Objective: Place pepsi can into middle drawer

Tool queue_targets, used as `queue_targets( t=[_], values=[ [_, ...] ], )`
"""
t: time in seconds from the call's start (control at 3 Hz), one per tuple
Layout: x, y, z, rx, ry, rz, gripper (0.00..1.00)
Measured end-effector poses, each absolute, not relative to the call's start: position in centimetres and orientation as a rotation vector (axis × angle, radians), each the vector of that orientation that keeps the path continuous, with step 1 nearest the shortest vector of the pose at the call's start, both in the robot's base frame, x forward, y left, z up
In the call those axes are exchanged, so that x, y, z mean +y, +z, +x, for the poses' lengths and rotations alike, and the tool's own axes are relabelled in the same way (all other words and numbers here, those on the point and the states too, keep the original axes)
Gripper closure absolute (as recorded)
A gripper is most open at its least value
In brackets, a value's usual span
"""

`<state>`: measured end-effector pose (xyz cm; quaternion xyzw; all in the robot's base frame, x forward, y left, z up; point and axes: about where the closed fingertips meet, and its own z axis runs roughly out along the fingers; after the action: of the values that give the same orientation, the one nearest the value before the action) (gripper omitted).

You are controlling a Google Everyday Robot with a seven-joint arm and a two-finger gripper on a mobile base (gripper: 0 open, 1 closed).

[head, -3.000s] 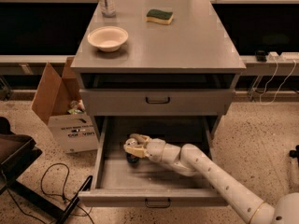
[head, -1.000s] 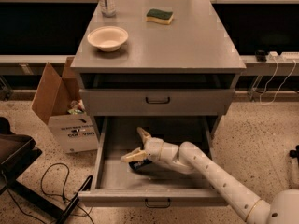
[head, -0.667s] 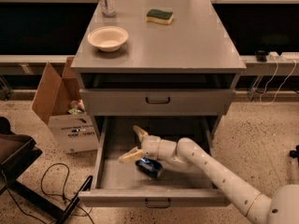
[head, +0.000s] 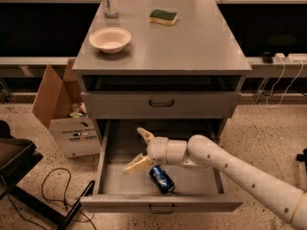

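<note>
The pepsi can (head: pixel 161 178) lies on its side on the flat grey floor of the pulled-out middle drawer (head: pixel 124 181), near the front. My gripper (head: pixel 140 149) hovers inside the drawer, just left of and slightly above the can. Its two pale fingers (head: pixel 138 164) are spread wide and hold nothing. The white arm reaches in from the lower right. The drawer's dark bar handle (head: pixel 161 209) shows on its front panel.
The closed handled drawer front (head: pixel 160 103) sits above the open drawer. On the cabinet top stand a white bowl (head: pixel 110 39), a green-yellow sponge (head: pixel 163 17) and a clear bottle (head: pixel 109 0). An open cardboard box (head: pixel 67 114) stands left of the cabinet. Cables lie on the floor at lower left.
My gripper was shut around the can three seconds ago. It has opened and risen, and the can has dropped onto its side on the drawer floor.
</note>
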<state>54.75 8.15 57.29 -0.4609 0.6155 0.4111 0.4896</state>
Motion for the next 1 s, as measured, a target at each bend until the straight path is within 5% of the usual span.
queue_targets(
  t=[0.67,1.0],
  values=[
    [6.5,64.1,47.9,1.754,0.914,-1.301,0.0],
    [3.0,68.1,48.8,1.87,0.767,-1.334,0.0]
  ],
)
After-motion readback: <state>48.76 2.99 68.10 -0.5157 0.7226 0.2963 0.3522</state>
